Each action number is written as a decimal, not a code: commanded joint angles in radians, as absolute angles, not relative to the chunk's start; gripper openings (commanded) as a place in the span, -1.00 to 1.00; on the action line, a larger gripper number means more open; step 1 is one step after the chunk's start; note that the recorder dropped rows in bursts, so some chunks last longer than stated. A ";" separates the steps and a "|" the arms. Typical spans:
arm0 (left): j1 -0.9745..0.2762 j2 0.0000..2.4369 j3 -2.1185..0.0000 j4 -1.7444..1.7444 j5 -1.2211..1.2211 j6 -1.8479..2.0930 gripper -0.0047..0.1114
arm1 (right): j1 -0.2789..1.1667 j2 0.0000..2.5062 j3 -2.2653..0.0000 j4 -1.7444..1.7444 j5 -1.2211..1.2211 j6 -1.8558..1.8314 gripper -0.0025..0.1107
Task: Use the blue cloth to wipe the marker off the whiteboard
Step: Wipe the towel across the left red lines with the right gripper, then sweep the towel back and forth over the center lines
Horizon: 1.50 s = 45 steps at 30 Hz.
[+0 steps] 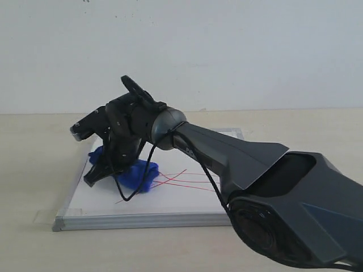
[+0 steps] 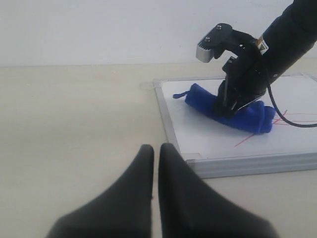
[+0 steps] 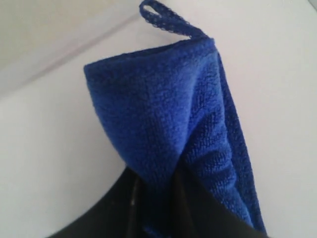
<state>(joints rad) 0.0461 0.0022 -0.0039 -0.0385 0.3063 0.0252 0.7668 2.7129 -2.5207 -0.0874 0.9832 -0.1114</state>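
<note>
On the pale worktop (image 1: 34, 170), a square whiteboard (image 1: 170, 201) with a thin silver frame lies flat, with a clear tape tab (image 1: 45, 215) at its near left corner. The right arm (image 1: 238, 158) reaches in from the right of the exterior view, and the right gripper (image 1: 106, 169) points down onto the board's left half. Its jaws pinch the blue cloth (image 1: 139, 174), a fluffy rolled bundle lying on the white surface. The right wrist view shows the dark jaws closed on a fold of the blue cloth (image 3: 168, 114), with a small hanging loop (image 3: 166, 20) at the cloth's far end. In the left wrist view the blue cloth (image 2: 247, 119) lies slantwise across the whiteboard (image 2: 198, 134), one end sticking out on either side of the right gripper (image 2: 233, 106). The marker (image 1: 187, 181), several thin red lines crossing in a loose scribble, lies toward the middle of the board, just beside the cloth's inner end. The cloth appears to touch the nearest line ends, though a black cable (image 1: 142, 184) hanging from the arm crosses that spot, so contact cannot be confirmed. The left gripper (image 2: 156, 148) shows only in its own wrist view. Its jaws are pressed nearly together, with a thin slit between them and nothing held, over the worktop and apart from the board's corner.
</note>
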 commanded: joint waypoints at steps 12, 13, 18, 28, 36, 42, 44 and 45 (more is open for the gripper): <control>0.048 0.000 0.000 -0.041 0.307 0.015 -0.85 | 0.710 2.755 -2.494 0.121 1.211 -0.298 -0.96; 0.048 0.000 0.000 -0.041 0.307 0.015 -0.85 | 0.710 2.755 -2.494 0.219 1.213 -0.385 -0.96; 0.048 0.000 0.000 -0.041 0.307 0.015 -0.85 | 0.710 2.755 -2.494 0.403 1.221 -0.609 -0.96; 0.048 0.000 0.000 -0.041 0.307 0.015 -0.85 | 0.710 2.754 -2.494 0.304 1.221 -0.498 -0.96; 0.048 0.000 0.000 -0.041 0.307 0.015 -0.85 | 0.710 2.709 -2.494 0.051 1.221 -0.259 -0.96; 0.048 0.000 0.000 -0.041 0.307 0.015 -0.85 | 0.710 2.640 -2.494 -0.008 1.221 -0.232 -0.96; 0.048 0.000 0.000 -0.041 0.307 0.015 -0.85 | 0.705 2.640 -2.483 -0.058 1.221 -0.203 -0.96; 0.048 0.000 0.000 -0.041 0.307 0.015 -0.85 | 0.700 2.640 -2.472 -0.085 1.221 -0.192 -0.96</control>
